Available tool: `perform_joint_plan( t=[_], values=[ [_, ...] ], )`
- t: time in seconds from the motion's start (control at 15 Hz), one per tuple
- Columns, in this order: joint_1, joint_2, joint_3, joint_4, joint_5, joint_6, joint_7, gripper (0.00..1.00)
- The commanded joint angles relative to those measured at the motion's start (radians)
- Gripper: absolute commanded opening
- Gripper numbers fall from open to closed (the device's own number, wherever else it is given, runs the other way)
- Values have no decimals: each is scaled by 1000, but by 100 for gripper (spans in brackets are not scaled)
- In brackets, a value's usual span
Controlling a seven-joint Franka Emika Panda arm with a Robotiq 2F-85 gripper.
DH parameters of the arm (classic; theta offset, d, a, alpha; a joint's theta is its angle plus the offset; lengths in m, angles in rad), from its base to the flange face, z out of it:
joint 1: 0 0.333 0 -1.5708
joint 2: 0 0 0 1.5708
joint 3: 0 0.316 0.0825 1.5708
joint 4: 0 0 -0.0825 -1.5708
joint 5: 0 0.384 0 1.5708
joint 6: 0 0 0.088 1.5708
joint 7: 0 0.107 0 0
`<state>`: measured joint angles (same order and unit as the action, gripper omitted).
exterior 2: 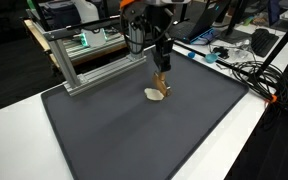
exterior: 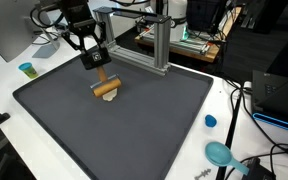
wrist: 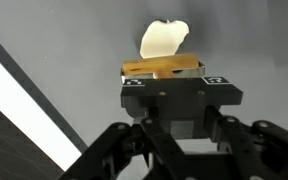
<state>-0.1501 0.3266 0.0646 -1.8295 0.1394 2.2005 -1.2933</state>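
So, pincer: I see the black two-finger gripper [wrist: 164, 82] pressed together on a piece of wood. The jaws sit on either side of it, and no gap shows in the wrist view.
Held thing: a light-brown wooden-handled tool with a wooden roller head [wrist: 164, 40], pinched at the upper end of its handle.
Direction from pincer: the head lies straight out past the fingertips. In both exterior views it is lower than the gripper [exterior: 97, 62] [exterior 2: 161, 68].
Long axis: the tool [exterior: 104, 84] runs from the fingers down toward the mat, tilted rather than plumb, head end lowest. As I judge it, any move I make carries the head along that line.
Contact below: I cannot tell whether the head [exterior 2: 156, 95] presses on the surface, only grazes it or stays clear of it.
Surface: a dark grey mat [exterior: 134, 135] on a white table [exterior: 4, 90]. The tool is over the part of the mat nearest the frame.
Farther back: a silver aluminium frame [exterior 2: 84, 62] stands just behind the gripper, apart from the tool.
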Motion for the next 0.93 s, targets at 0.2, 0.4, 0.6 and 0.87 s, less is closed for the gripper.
perform_joint_plan(
  t=[0.2,0.4,0.6,0.87],
  values=[
    [11,24,-14,-39,-83,64,-6,21],
    [6,4,6,-49,-48,1,-30,21],
    [10,-5,5,-37,-45,-13,-19,21],
    [14,-12,0,-18,-46,-24,-9,21]
  ],
)
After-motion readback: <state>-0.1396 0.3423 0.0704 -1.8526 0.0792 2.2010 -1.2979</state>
